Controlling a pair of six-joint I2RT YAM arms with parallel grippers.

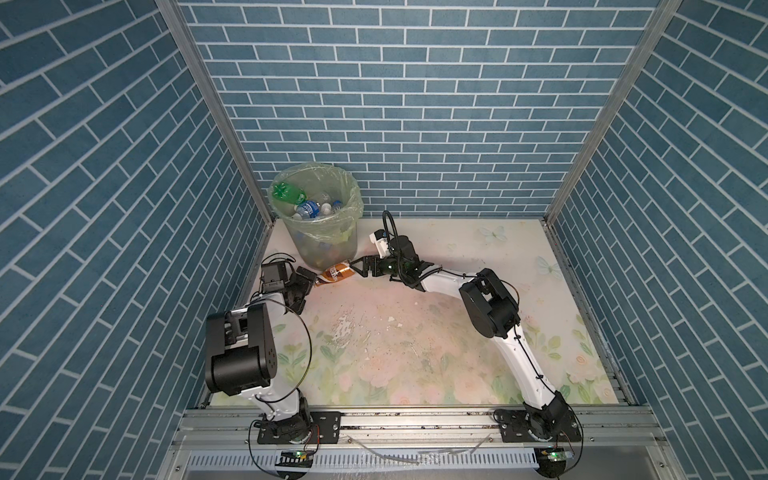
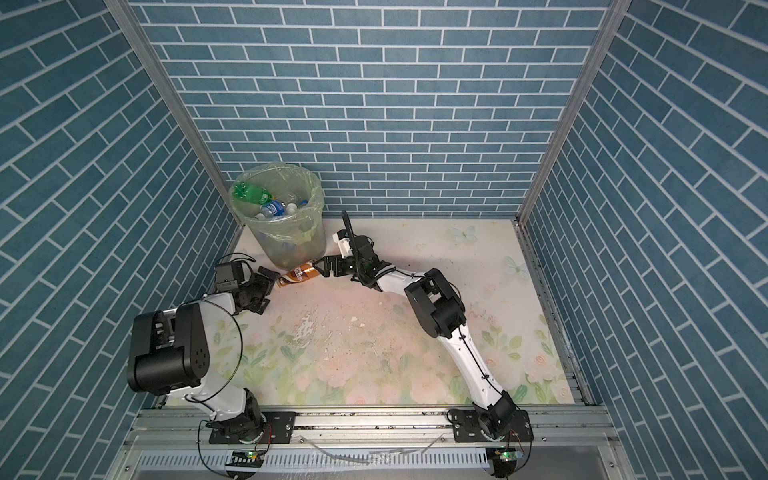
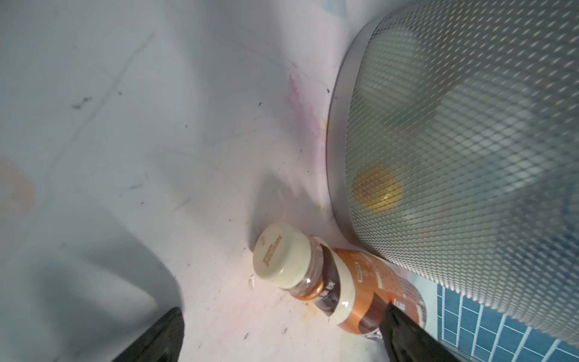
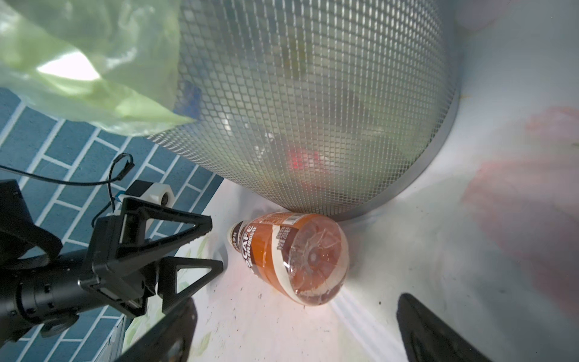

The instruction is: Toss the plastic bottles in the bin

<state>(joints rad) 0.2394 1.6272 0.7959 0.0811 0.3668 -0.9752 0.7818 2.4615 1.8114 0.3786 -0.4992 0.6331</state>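
We see one bottle (image 1: 334,272) lying on the counter (image 1: 415,332), touching the foot of the bin (image 1: 330,249). Its cap points at the left gripper (image 4: 215,246) and its base at the right gripper (image 1: 354,269). Both are spread wide, empty and about equally near.

One bin (image 1: 332,243), one loose bottle (image 1: 336,272)

Flowered table (image 1: 436,340) bearing a bin (image 1: 332,247) and one brown-labelled bottle (image 1: 336,273)

The pale top, printed with pink flowers, green leaves and butterflies (image 1: 492,233), has a worn, flaking patch (image 1: 347,328) left of its middle and dark specks scattered about. The bin stands in the far left corner. The bottle lies on its side right at the bin's near foot, cap pointing left.
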